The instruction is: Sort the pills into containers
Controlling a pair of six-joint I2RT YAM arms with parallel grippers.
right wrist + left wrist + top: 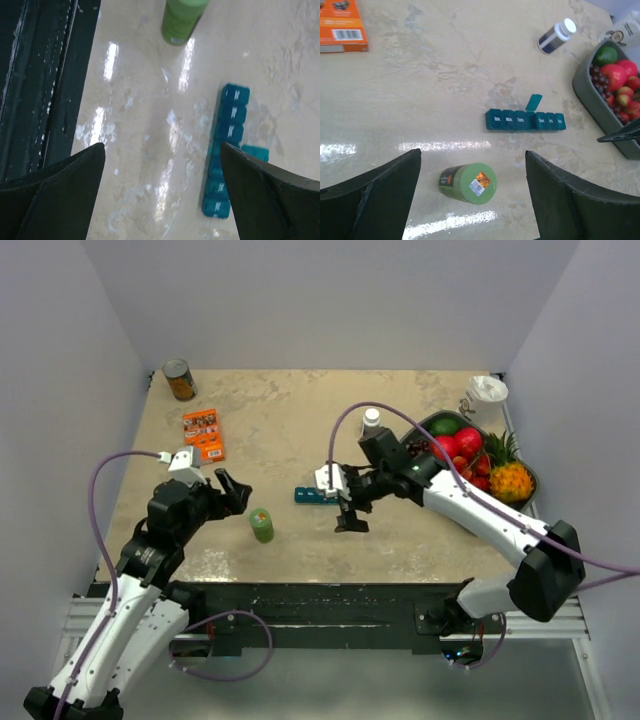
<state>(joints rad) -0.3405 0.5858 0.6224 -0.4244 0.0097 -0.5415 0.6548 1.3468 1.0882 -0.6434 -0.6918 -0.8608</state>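
Observation:
The teal pill organiser (312, 496) lies near the table's middle; in the left wrist view (525, 121) one middle lid stands open, the others are shut. It also shows in the right wrist view (224, 150). A green bottle (261, 525) stands to its left, seen in the left wrist view (468, 182) and the right wrist view (181, 20). My left gripper (232, 492) is open and empty, left of the green bottle. My right gripper (352, 521) is open and empty, hanging just right of and nearer than the organiser. No loose pills show.
A dark bottle with a white cap (372, 422) lies behind the organiser. A grey fruit tray (524, 470) sits at the right, with a white jar (487, 396) behind it. An orange box (204, 433) and a tin can (180, 379) are at the back left.

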